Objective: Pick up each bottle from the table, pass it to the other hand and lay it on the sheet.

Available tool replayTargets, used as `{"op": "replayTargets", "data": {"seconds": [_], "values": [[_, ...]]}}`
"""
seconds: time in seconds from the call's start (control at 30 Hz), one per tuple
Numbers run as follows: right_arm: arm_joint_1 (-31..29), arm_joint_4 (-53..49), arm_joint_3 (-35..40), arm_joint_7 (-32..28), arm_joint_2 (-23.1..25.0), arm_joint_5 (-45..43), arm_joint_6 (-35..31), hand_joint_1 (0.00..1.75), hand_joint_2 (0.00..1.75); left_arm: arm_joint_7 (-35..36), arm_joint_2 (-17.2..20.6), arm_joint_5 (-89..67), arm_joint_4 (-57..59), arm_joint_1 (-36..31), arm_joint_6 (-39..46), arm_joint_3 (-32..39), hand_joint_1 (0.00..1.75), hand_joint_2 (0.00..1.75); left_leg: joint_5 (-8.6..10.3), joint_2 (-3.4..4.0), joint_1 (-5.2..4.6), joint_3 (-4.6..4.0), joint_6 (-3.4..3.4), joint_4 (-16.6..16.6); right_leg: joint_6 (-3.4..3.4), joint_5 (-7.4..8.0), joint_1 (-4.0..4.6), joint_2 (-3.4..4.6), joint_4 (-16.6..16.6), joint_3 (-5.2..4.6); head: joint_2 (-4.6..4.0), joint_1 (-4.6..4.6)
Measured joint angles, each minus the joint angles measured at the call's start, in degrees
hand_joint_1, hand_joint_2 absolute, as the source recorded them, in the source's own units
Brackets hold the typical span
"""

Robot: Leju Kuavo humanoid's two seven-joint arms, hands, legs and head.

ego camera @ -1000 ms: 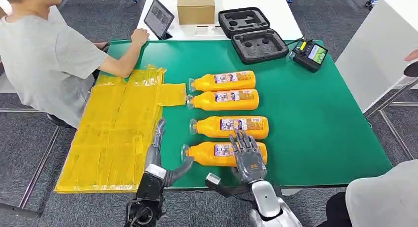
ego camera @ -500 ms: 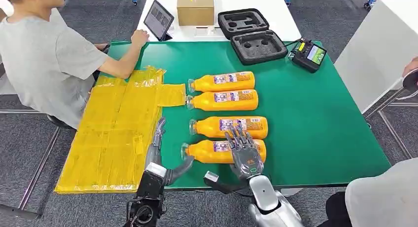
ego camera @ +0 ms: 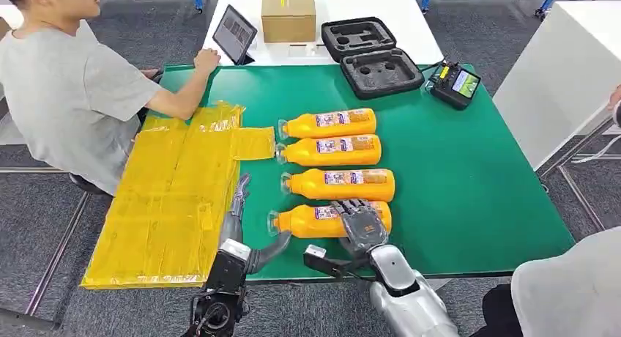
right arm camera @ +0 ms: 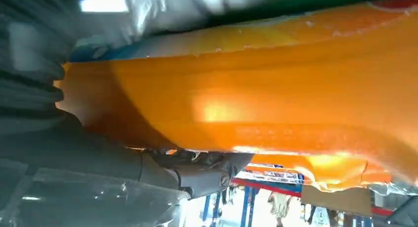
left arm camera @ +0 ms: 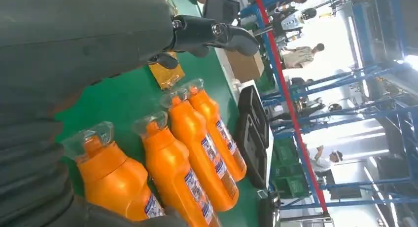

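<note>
Four orange bottles lie side by side on the green table (ego camera: 469, 183), caps toward the yellow sheet (ego camera: 168, 205). My right hand (ego camera: 360, 223) grips the nearest bottle (ego camera: 307, 221), which still rests on the table, with fingers curled over its body. In the right wrist view that bottle (right arm camera: 271, 103) presses against the palm and the thumb (right arm camera: 197, 172) wraps under it. The other three bottles (ego camera: 338, 184) (ego camera: 329, 149) (ego camera: 327, 123) lie beyond it. My left hand (ego camera: 238, 227) is open and empty at the table's near edge, between the sheet and the bottle caps (left arm camera: 88, 138).
A person (ego camera: 66, 95) sits at the left with a forearm on the table near the sheet's far end. A tablet (ego camera: 236, 31), a cardboard box (ego camera: 288, 16), a black foam case (ego camera: 370, 55) and a controller (ego camera: 455, 84) stand at the back. Another person (ego camera: 571, 293) is at the lower right.
My right hand's fingers, spread flat over the nearest bottle before, have curled down around it. The left hand has stayed put. The view has shifted slightly.
</note>
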Motion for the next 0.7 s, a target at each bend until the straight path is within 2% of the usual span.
{"op": "replayTargets", "data": {"seconds": [0.23, 0.43, 0.53, 0.57, 0.63, 0.7], "values": [[1.1, -1.4, -1.9, -6.2, 0.2, -7.7, 1.0, 1.75, 1.75, 0.0, -0.3, -0.6, 0.6, -0.4, -0.3, -0.4, 0.0, 1.75, -0.34, 0.05, 0.0, 0.6, 0.1, 0.0, 0.0, -0.26, -0.01, 0.04, 0.0, 0.61, 0.0, 0.04], [2.1, -2.9, -2.9, -8.1, 0.4, -9.8, 1.3, 1.75, 1.75, 0.0, -0.5, -0.7, 0.6, -0.4, -0.3, -0.7, 0.0, 1.75, -0.54, 0.28, 0.0, 1.09, 0.04, 0.0, -0.02, -0.32, 0.03, 0.26, 0.0, 1.1, 0.0, 0.02], [3.3, -5.0, -3.9, -14.8, 0.6, -18.5, 2.5, 1.75, 1.75, 0.0, -0.5, -1.0, 0.6, -0.4, -0.1, -0.8, 0.0, 1.75, -0.72, 0.37, 0.06, 1.29, -0.06, 0.0, -0.13, -0.47, 0.05, 0.32, 0.0, 1.31, 0.0, 0.02], [4.1, -6.2, -4.2, -18.0, 0.8, -23.2, 4.1, 1.75, 1.75, 0.0, -0.5, -1.0, 0.6, -0.5, 0.0, -0.8, 0.0, 1.75, -0.73, 0.43, 0.07, 1.27, -0.07, 0.0, -0.13, -0.46, 0.06, 0.39, 0.0, 1.77, 0.0, 0.04], [6.4, -9.7, -4.8, -23.5, 1.6, -32.8, 8.4, 1.75, 1.75, 0.0, -0.5, -0.7, 0.6, -0.5, 0.4, -0.9, 0.0, 1.75, -0.69, 0.45, 0.08, 1.14, -0.06, 0.0, -0.17, -0.41, 0.08, 0.43, 0.0, 1.67, 0.0, 0.0], [8.9, -13.4, -5.2, -26.2, 2.5, -40.6, 11.7, 1.75, 1.75, 0.0, -0.6, 0.6, 0.6, -0.5, 0.9, -0.9, 0.0, 1.75, -0.66, 0.33, 0.1, 0.95, -0.06, 0.0, -0.17, -0.42, 0.16, 0.38, 0.0, 1.55, 0.0, -0.02]]}}
